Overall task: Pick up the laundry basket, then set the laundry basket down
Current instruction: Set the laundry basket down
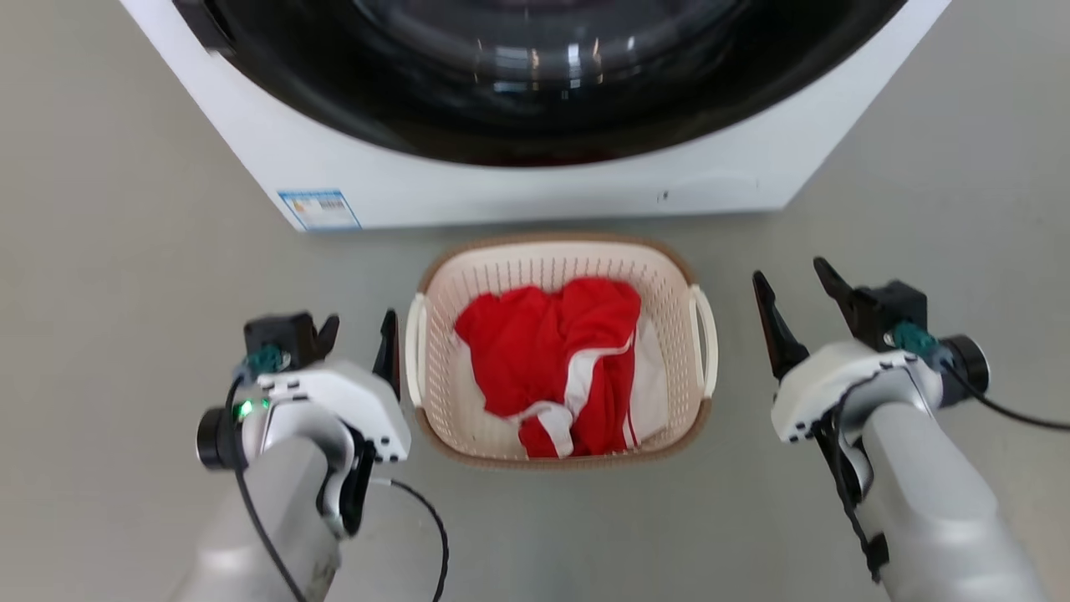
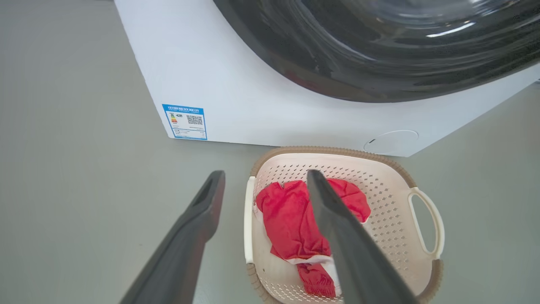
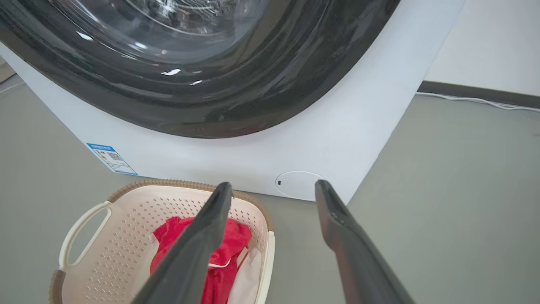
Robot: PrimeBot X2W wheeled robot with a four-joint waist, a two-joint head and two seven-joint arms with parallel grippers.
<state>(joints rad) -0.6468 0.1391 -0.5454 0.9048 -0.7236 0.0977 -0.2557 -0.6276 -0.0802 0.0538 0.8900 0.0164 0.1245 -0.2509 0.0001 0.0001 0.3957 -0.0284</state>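
Cream plastic: laundry basket (image 1: 518, 272) sits flat on the grey floor (image 1: 125, 251), just in front of the washing machine (image 1: 518, 188), under its dark door, with a small gap between.
Load: red garment (image 1: 543, 351) with white trim, heaped inside, below the rim.
Left arm: left gripper (image 1: 359, 322) has fingers spread and holds nothing. It is out from the washing machine on the side of its blue label (image 1: 319, 209). The inner finger is just beside that side's loop handle (image 1: 413, 351); can't tell if they touch.
Right arm: right gripper (image 1: 788, 272) is spread wide and holds nothing. It is on the machine's unlabelled side, with a clear gap to the other handle.
Stage: fits either about to grasp or just let go after a set-down; can't settle which.
Risk, shove: the side gaps are uneven. If the arms close in, the left likely touches sooner and pushes the light basket sideways along the machine's front.
Risk, tilt: the handles are thin loops, so a finger may slip past or catch only an edge. The basket would tip on a lift and the garment would slide out.
Risk, bump: the basket is near the machine, so a forward nudge would knock it into the front panel.
Risk, snag: if the arms pull away, the left finger may hook the handle and drag the basket.
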